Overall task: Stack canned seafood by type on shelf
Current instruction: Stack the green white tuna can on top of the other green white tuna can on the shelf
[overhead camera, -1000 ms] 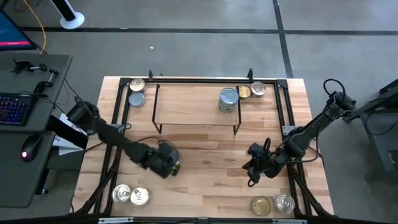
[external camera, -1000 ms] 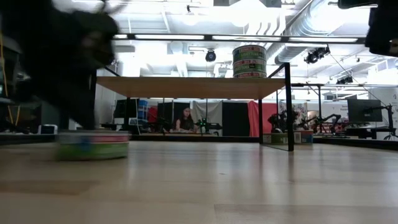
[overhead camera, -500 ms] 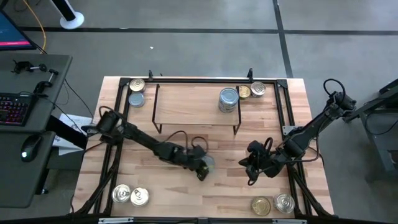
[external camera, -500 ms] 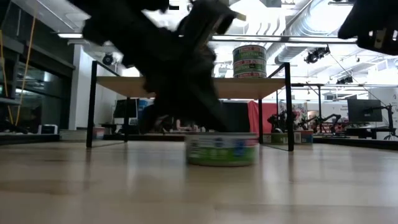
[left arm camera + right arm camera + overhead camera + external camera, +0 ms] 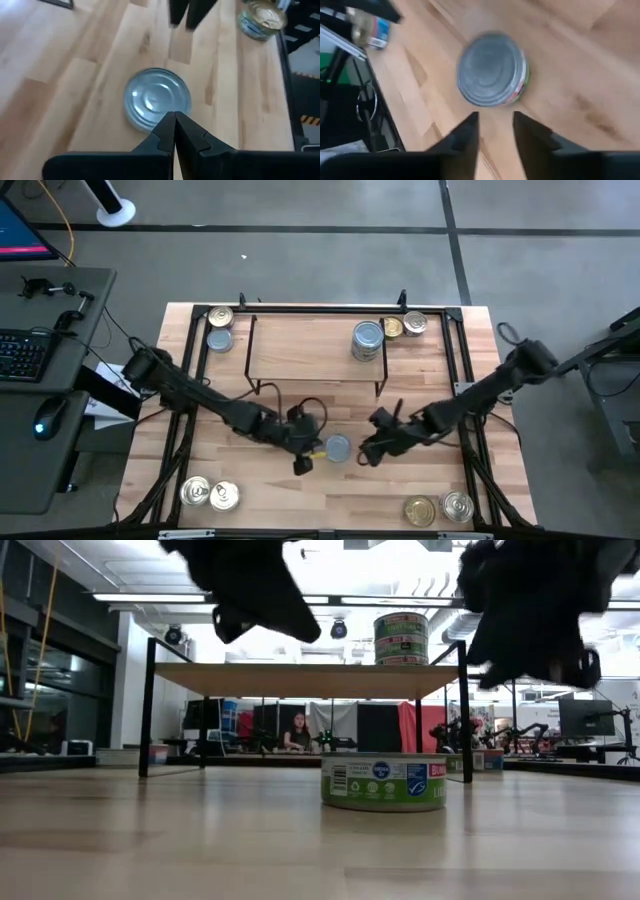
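Observation:
One silver-topped tin with a green label stands flat on its base on the tabletop, in front of the shelf. My left gripper is shut. It hangs just left of the tin and above it, clear of it in the low view. My right gripper is open just right of the tin, its fingers pointing at it from a short way off. A stack of tins stands on the shelf's right end.
Loose tins lie in pairs at the table's corners: far left, far right, near left, near right. A black frame runs along the table's sides. Bare wood lies between the shelf and the near edge.
The tin has slid along the table from the left toward the middle with my left gripper over it. That gripper has since rolled and risen clear of the tin. My right gripper has come down and toward the table's left, up to the tin.

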`<move>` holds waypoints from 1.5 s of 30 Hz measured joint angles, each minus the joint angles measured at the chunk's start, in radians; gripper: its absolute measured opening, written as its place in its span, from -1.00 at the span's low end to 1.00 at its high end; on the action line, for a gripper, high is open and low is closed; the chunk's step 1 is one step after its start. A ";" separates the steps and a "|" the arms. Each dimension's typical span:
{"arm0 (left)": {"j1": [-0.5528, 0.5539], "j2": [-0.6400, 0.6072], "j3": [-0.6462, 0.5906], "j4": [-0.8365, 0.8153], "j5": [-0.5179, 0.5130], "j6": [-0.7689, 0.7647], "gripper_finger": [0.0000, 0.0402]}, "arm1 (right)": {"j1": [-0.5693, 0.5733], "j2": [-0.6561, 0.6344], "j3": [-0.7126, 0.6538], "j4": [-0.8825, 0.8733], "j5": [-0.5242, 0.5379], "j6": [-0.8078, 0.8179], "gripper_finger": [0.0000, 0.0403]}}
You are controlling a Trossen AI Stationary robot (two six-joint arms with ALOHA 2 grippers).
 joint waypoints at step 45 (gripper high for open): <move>-0.043 0.201 -0.194 0.480 -0.160 0.068 -1.00 | -0.131 0.256 0.001 0.101 -0.122 0.122 -1.00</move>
